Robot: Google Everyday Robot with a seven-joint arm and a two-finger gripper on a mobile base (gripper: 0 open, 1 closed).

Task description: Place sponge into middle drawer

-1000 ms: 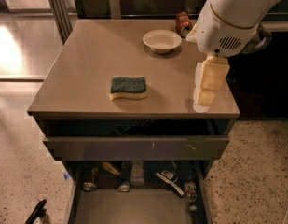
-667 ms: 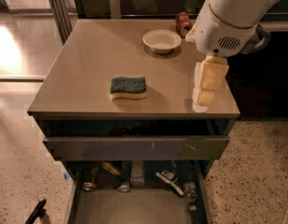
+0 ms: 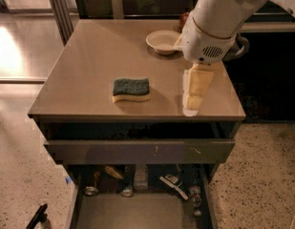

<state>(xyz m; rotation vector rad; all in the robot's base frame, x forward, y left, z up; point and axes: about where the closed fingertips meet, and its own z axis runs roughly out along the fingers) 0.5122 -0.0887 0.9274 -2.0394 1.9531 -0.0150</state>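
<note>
Delta vs a second ago: arm and pincer [image 3: 193,103] have shifted left across the counter [image 3: 89,56], closer to the sponge [image 3: 131,89]; arm housing now covers the right edge of the white bowl [image 3: 161,41], which it cleared before; pincer height looks about the same; sponge, bowl and both drawers unchanged. Pincer points straight down over the front-right part of the counter, right of the sponge and apart from it, holding nothing; open or closed: cannot tell; contact with the counter: cannot tell either, the pale patch is the tip itself. Sponge lies flat on the counter, a bit left of centre and toward the front edge; dark green scouring face up, pale yellow foam layer visible below along the near side; wavy outline, long side roughly parallel to the front edge; nothing touching it. Middle drawer [image 3: 137,213] is pulled out at the bottom of the view, bare grey floor between dark side walls, small clutter along its back; the drawer above it [image 3: 137,150] shows its grey-brown front panel, out slightly from the cabinet.
</note>
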